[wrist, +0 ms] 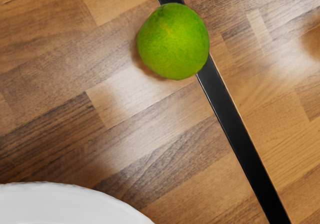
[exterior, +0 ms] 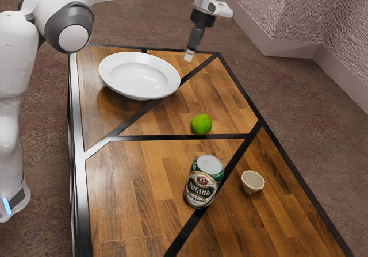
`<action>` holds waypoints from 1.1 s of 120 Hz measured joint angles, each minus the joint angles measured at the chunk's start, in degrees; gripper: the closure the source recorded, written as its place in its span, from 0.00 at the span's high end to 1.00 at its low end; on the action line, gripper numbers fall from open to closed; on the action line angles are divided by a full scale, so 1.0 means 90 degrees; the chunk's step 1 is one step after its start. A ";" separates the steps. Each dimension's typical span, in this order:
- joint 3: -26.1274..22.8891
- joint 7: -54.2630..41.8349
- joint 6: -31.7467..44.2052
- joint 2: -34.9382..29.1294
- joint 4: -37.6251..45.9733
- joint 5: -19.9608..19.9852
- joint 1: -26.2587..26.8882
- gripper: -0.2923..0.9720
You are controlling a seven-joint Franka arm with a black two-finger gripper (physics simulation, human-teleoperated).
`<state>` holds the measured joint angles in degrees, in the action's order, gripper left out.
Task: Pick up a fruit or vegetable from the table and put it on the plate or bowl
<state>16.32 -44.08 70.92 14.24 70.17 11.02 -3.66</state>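
1. Jaws: their spread cannot be told; the gripper [exterior: 189, 54] hangs above the table's [exterior: 144, 211] far end, just beside the plate [exterior: 139, 75], with nothing at its tip.
2. The lime [exterior: 201, 124] rests on the table against a black stripe [wrist: 235, 134], apart from the plate.

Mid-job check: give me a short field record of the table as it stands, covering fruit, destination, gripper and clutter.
fruit: lime, lying on the table near its middle, not held
destination: white plate, empty, at the far end, apart from the lime
gripper: raised, just to the exterior view's right of the plate, carrying nothing
clutter: can upright at the near end; small cup beside it, to the exterior view's right
progress: lime not yet picked up
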 joint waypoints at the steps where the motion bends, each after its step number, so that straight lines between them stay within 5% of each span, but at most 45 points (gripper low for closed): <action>1: 0.0000 -0.0080 0.0063 -0.0001 0.0001 0.0004 0.0002 0.77; 34: -0.0006 -0.2173 0.1154 -0.0023 -0.0059 0.0021 0.0021 0.77; 48: -0.0035 -0.2543 0.1235 -0.0820 -0.0949 -0.0085 -0.0019 0.77; 72: -0.0261 -0.0647 0.0839 -0.0514 -0.0911 0.0287 0.0091 0.77; 94: -0.0351 0.0901 0.0355 -0.0464 -0.0830 -0.0334 0.0689 0.77; 110: -0.0374 0.1757 0.0847 0.0190 -0.0185 -0.0420 0.1307 0.77; 132: -0.0325 0.2665 0.1647 0.0626 0.0196 -0.0411 0.0995 0.77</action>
<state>13.39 -20.09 85.74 19.87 71.93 7.33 5.29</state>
